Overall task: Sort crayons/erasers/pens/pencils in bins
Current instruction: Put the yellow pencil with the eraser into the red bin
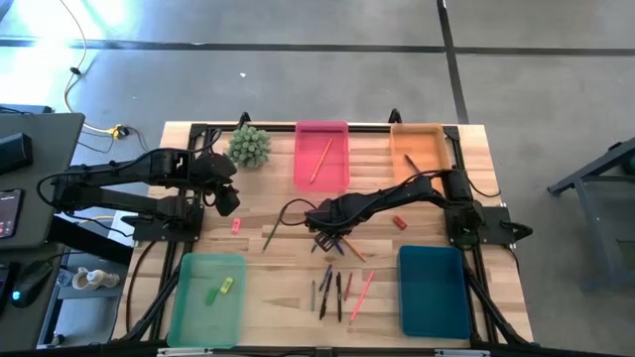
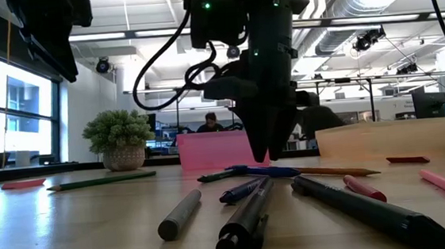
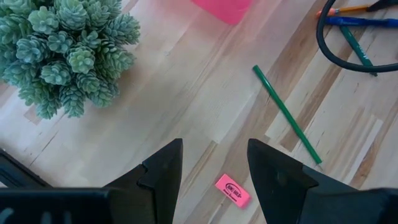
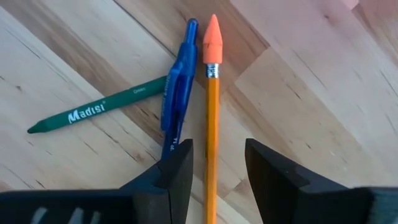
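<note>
My right gripper [image 1: 327, 241] hangs open at mid-table, fingers pointing down. Its two fingers stand on either side of an orange pencil [image 4: 211, 124] with an orange eraser cap and touch nothing. The pencil lies flat on the table beside a blue pen [image 4: 177, 93] and a green crayon [image 4: 93, 112]. My left gripper [image 1: 230, 201] is open and empty above a pink eraser [image 3: 232, 190], near a dark green pencil [image 3: 286, 115]. The pink bin [image 1: 337, 174] holds one pencil. The green bin [image 1: 193, 317] holds a yellow-green eraser [image 1: 220, 290]. The orange bin [image 1: 418, 149] and teal bin [image 1: 434, 290] stand on the right.
A potted plant [image 1: 249, 146] stands at the far left by the pink bin. A red eraser [image 1: 399, 222] lies right of my right gripper. Several loose pens and crayons [image 1: 337, 293] lie between the green and teal bins. My right arm's cable loops over the table [image 3: 348, 59].
</note>
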### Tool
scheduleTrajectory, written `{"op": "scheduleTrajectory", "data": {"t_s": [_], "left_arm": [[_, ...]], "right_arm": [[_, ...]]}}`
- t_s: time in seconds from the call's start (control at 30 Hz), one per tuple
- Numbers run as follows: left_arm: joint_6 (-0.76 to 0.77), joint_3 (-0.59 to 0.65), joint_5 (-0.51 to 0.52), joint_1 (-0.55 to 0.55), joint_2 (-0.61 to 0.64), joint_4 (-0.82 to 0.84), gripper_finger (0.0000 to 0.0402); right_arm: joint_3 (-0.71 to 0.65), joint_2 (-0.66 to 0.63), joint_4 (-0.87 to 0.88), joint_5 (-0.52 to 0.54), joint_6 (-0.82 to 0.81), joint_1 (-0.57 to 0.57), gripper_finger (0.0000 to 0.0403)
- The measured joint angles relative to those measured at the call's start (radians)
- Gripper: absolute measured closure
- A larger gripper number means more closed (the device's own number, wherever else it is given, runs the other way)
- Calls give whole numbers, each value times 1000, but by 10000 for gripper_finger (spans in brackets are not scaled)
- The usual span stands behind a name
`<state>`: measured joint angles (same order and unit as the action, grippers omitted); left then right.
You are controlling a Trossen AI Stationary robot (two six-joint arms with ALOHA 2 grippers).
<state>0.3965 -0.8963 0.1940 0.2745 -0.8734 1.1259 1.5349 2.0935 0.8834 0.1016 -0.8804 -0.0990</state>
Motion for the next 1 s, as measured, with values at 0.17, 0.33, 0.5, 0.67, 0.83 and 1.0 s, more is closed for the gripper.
{"op": "scheduleTrajectory", "data": {"t_s": [0.17,0.33,0.5,0.67,0.83,1.0], "left_arm": [[0,0,0,0,0,0,234],[0,0,0,0,0,0,234],[0,0,0,0,0,2,234],[0,0,0,0,0,12,234],[0,0,0,0,0,24,234],[0,0,-1,0,0,25,234]], "right_arm": [[-2,31,-2,-8,6,-1,267],[2,43,3,-1,-22,-2,279],[2,44,14,3,-43,-1,325],[2,45,25,3,-40,7,386],[3,44,35,6,-32,6,389],[6,33,75,12,-1,8,395]]}}
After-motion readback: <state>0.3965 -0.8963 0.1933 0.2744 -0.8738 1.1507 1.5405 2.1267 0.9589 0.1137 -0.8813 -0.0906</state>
